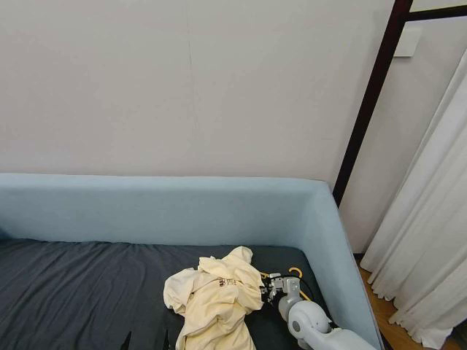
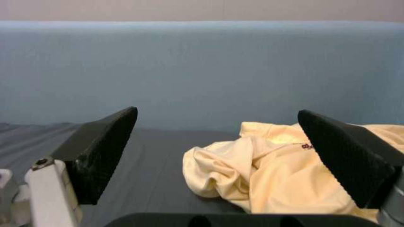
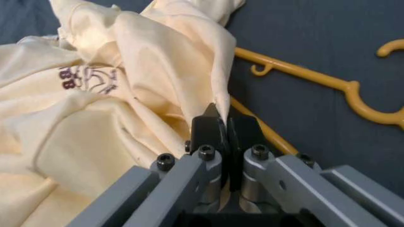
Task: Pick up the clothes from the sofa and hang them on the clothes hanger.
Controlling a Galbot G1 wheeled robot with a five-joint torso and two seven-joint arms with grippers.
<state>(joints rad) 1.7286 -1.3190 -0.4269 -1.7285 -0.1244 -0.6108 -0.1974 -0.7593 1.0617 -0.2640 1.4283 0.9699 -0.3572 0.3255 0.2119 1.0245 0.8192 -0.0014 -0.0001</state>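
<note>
Head: cream shirt (image 1: 215, 295) crumpled on sofa (image 1: 182, 208) seat near its right end; right gripper (image 1: 268, 290) at shirt's right edge, yellow hanger (image 1: 295, 273) just beside. Left wrist: left gripper (image 2: 216, 113) spread wide, grasping nothing, shirt ahead. Right wrist: jaws clamped on a shirt fold

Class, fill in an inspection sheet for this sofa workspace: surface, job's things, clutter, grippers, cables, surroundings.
Surface: dark sofa seat with a light blue backrest.
Job's things: cream garment crumpled on the seat; yellow hanger lying flat, partly covered by it.
Clutter: nothing seen.
Grippers: right gripper, jaws shut on a fold of the garment; left gripper, jaws open, facing the garment, apart from it.
Cables: black cable on the right arm, near the gripper.
Surroundings: pale wall, dark pole, white curtain.
</note>
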